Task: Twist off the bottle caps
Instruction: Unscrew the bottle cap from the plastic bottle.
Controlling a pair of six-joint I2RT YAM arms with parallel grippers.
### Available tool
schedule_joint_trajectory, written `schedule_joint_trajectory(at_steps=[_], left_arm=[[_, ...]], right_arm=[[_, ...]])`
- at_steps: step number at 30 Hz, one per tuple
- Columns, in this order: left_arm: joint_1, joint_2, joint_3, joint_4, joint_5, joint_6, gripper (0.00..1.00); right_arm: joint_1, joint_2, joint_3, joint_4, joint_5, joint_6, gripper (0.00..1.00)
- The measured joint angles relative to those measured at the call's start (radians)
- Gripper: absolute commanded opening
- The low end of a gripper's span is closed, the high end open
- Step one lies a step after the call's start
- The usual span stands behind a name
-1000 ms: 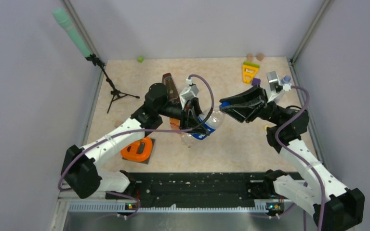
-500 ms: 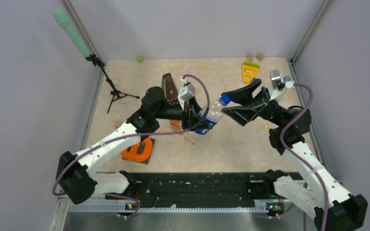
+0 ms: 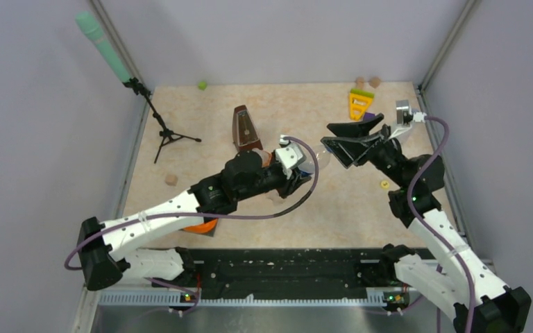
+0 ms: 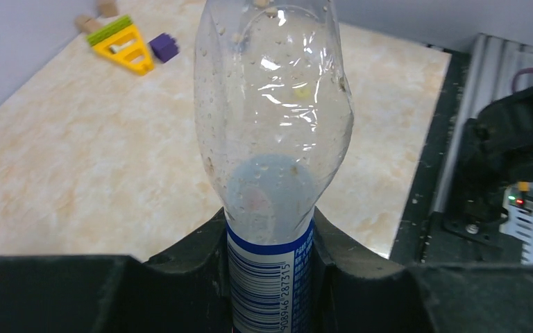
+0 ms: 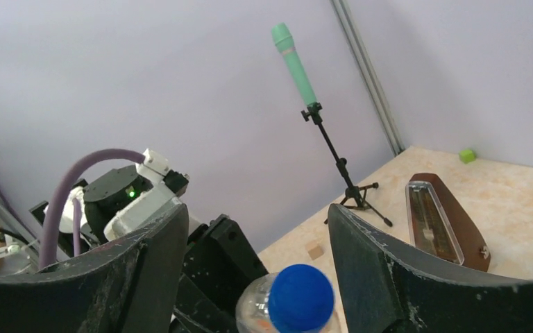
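One clear, crinkly plastic bottle [image 4: 274,139] with a blue label and drops inside is pinched tight by the left claw [image 3: 300,168] over the tan table [image 3: 361,208]. Its one round blue cap [image 5: 300,297] sits between the two spread fingers of the right claw [image 5: 257,222], touching neither. From above, the left arm hides most of the bottle.

Overhead plus two wrist close-ups.
Top view looks down on the bottle [image 4: 274,125]; wrist views face it closely from opposite ends.
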Motion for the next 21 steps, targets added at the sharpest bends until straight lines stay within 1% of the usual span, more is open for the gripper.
schedule_joint_trajectory(at_steps=[2, 7, 14, 17, 21], left_arm=[[-0.016, 0.014, 0.003, -0.006, -0.08, 0.006, 0.0], [-0.04, 0.028, 0.004, -0.017, -0.208, 0.006, 0.0], [-0.062, 0.028, 0.004, -0.004, -0.284, 0.014, 0.0], [-0.068, 0.028, 0.004, 0.0, -0.299, 0.018, 0.0], [-0.076, 0.028, 0.004, 0.007, -0.31, 0.02, 0.0]], right_arm=[[0.0, 0.0, -0.003, -0.002, 0.009, 0.0, 0.71], [0.002, 0.001, -0.003, -0.033, 0.036, -0.003, 0.72], [0.002, 0.021, -0.003, -0.1, 0.074, -0.02, 0.7], [0.003, 0.039, -0.01, -0.097, 0.076, -0.019, 0.65], [0.003, 0.041, -0.016, -0.103, 0.08, -0.02, 0.47]])
